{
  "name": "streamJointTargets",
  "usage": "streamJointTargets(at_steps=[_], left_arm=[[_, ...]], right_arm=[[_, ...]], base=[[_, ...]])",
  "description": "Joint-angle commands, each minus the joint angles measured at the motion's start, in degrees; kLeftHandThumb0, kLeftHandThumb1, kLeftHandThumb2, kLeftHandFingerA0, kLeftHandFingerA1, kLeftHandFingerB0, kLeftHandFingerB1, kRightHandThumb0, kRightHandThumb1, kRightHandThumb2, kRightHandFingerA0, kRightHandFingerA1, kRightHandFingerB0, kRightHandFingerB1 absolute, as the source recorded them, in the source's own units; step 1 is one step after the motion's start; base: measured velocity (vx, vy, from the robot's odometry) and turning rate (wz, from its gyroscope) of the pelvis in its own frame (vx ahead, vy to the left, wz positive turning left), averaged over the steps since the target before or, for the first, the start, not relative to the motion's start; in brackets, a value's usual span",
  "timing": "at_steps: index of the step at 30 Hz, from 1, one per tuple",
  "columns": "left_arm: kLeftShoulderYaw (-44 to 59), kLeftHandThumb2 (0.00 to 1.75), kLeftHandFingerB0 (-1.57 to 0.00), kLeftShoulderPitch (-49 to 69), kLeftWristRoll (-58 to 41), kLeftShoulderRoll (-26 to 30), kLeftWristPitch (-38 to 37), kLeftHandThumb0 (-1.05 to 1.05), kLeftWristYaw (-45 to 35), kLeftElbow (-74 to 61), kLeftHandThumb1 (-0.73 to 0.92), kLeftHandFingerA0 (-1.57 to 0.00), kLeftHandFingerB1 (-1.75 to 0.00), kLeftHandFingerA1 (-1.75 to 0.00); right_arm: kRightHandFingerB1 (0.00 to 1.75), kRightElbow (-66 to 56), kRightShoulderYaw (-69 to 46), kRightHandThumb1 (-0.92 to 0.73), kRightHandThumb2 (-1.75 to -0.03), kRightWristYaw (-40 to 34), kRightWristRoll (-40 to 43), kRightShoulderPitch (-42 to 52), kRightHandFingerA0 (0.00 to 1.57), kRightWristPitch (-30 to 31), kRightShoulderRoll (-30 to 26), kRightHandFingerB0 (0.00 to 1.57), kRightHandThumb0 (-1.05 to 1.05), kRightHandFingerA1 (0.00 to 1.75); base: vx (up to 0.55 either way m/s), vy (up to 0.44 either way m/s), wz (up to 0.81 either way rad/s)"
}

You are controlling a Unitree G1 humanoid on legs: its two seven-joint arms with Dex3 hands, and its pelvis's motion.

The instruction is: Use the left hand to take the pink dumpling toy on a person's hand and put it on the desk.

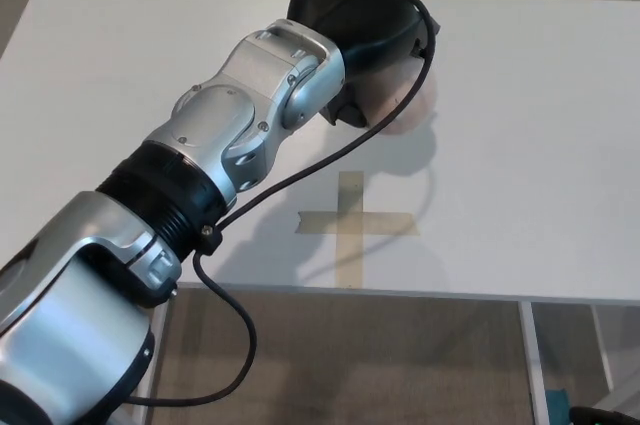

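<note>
My left hand [362,27] reaches over the white desk [520,145] from the lower left, its black fingers curled down around the pale pink dumpling toy [398,100]. Only the toy's lower right side peeks out under the hand; the rest is hidden by the palm and wrist. The toy seems to hang a little above the desk, with its shadow just below and to the right. No person's hand shows in the head view. My right hand is out of the picture.
A cross of tan tape [350,221] is stuck on the desk near its front edge, below the hand. A black cable [300,180] loops from the hand back along my forearm. Floor shows beyond the desk's front edge.
</note>
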Motion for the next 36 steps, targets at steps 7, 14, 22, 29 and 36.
streamJointTargets(at_steps=[7,14,22,29,36], left_arm=[[10.4,0.84,-0.69,0.5,-3.6,7.6,-2.7,-0.36,-3.9,-13.7,0.54,-0.97,-0.61,-1.32],[18.0,0.65,-0.85,3.8,-5.8,15.4,-8.1,-0.4,-1.1,-15.4,0.56,-0.81,-0.57,-1.5],[23.3,0.61,-0.86,8.4,-7.7,21.9,-10.6,-0.27,-1.4,-14.6,0.69,-0.69,-0.8,-1.58],[23.9,0.63,-0.79,15.0,-6.7,24.6,-12.8,-0.33,0.3,-13.2,0.61,-0.73,-0.52,-1.49],[22.8,0.61,-0.85,19.8,-5.7,24.9,-12.6,-0.22,0.6,-12.2,0.66,-0.71,-0.53,-1.54]], right_arm=[[0.42,0.3,0.2,-0.66,-0.59,1.0,0.3,-0.2,0.58,1.5,-0.6,0.51,-0.19,0.44],[0.42,0.2,0.7,-0.66,-0.59,1.0,0.0,0.5,0.57,1.2,-0.6,0.51,-0.19,0.44],[0.42,0.2,0.4,-0.66,-0.59,1.2,0.5,0.6,0.56,1.2,-0.7,0.51,-0.2,0.43],[0.42,0.1,0.3,-0.66,-0.59,1.0,0.6,0.9,0.56,0.9,-0.7,0.51,-0.2,0.44],[0.43,0.1,0.1,-0.66,-0.59,0.1,0.6,1.0,0.59,0.4,-0.5,0.53,-0.2,0.45]], base=[[0.0,0.0,0.0],[0.0,0.0,0.0],[0.0,0.0,0.0],[0.0,0.0,0.0],[0.0,0.0,0.0]])
